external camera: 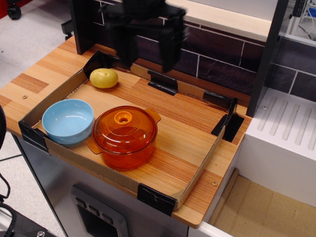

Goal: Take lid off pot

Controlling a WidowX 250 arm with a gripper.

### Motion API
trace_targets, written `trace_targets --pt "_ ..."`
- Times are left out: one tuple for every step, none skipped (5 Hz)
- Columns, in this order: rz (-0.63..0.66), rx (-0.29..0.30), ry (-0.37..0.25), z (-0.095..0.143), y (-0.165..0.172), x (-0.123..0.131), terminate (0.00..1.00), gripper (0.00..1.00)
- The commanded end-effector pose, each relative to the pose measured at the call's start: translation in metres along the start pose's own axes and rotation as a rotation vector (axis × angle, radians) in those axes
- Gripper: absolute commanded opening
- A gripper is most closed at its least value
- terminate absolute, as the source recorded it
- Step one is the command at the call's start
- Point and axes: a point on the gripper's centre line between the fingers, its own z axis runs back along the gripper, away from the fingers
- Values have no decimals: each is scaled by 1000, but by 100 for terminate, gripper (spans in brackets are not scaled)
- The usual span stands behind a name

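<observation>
Observation.image: lid (124, 128) flat on upright pot (123, 143), knob up; pincer (148, 54) spread apart above.

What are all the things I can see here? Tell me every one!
pot: one, see-through orange, front middle of the tray, beside the bowl
lid: one, see-through orange with a lighter ring knob, sitting on the pot
bowl: one, light blue, front left of the tray, looks empty
yellow fruit: one, yellow, back left corner of the tray
cardboard tray: one, brown with black taped corners, on the wooden counter
wooden counter: one, striped light and dark wood
brick wall: one, dark tiles, behind the counter
white rack: one, white and ribbed, to the right
pincer: one, black and blurry, open, up high behind the pot, holding nothing
</observation>
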Motion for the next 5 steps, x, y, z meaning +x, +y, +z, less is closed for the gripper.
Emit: trace_targets --pt "-53 26 -47 -3 24 -15 0 100" --pt "-71 44 -51 -17 29 -21 0 100" --pt "-81 59 -54 -27 30 -23 0 100" --pt "-74 64 -58 -37 29 -26 0 100" --pt "-72 69 -59 -44 28 -28 0 100"
